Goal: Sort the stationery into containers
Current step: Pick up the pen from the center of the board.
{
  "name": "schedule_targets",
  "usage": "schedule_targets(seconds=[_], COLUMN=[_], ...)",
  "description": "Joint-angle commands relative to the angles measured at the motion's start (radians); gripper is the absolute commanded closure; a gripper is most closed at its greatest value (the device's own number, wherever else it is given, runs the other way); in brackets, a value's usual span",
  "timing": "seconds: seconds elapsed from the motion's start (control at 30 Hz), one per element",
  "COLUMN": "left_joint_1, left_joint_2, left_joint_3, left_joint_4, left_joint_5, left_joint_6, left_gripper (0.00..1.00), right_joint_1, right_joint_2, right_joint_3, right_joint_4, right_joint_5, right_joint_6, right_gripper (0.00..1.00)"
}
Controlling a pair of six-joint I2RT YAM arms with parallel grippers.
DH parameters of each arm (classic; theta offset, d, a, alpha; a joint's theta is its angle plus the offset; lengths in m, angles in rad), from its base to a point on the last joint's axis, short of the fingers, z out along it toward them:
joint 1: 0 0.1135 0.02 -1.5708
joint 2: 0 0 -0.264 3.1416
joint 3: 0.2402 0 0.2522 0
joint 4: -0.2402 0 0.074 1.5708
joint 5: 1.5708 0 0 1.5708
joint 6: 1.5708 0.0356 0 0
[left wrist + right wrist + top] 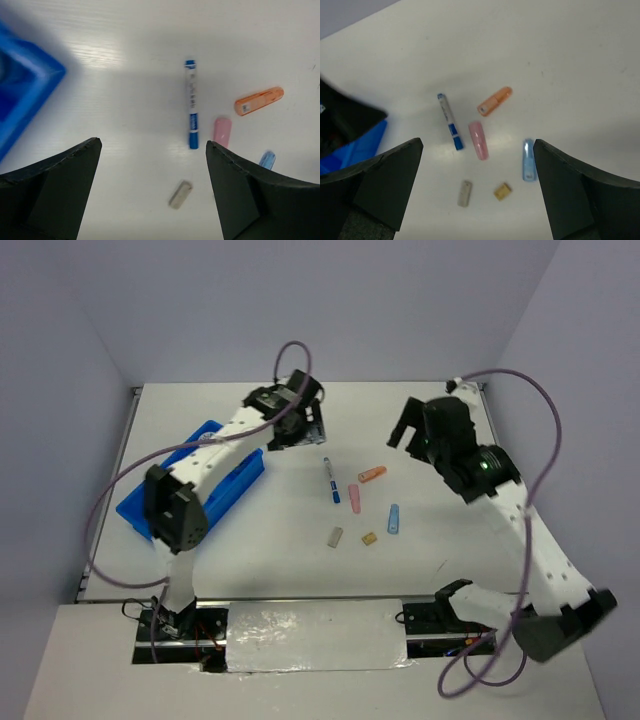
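Observation:
The blue tray lies at the left, partly under my left arm. On the table's middle lie the blue-white pen, the pink, orange and light-blue capsules, a grey block and a tan block. My left gripper is open and empty, above the table beyond the pen. My right gripper is open and empty, high above the pieces. The right wrist view shows the pink capsule and the grey block below it. A disc in the tray is partly in view.
The tray's corner sits left of my left gripper. The left arm lies across the tray. Purple cables loop over both arms. The white table's edges and lilac walls bound the space. My right gripper hangs clear of everything.

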Motion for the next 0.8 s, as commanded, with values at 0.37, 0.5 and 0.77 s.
schedule_targets(seconds=[0.37,0.5,0.77], left_joint_1=[-0.146,-0.159,-0.169], left_joint_2=[0.504,0.556,0.598], left_joint_3=[0.375,0.367,0.285], left_joint_4=[-0.014,-0.026,-0.023], left_joint_5=[-0.166,-0.185,-0.168], left_joint_6=[-0.208,-0.222,-0.245], left_gripper=[0.06,0.14,0.36], right_joint_1=[-0.01,-0.01,-0.01], right_joint_2=[-0.47,-0.497,-0.418], right_joint_3=[-0.243,-0.269,-0.202], right_joint_4=[-0.329,-0.329,-0.31], right_joint_5=[-0.113,-0.134,-0.147], right_joint_6=[-0.13,-0.159,-0.228], right_gripper=[0.0,0.0,0.0])
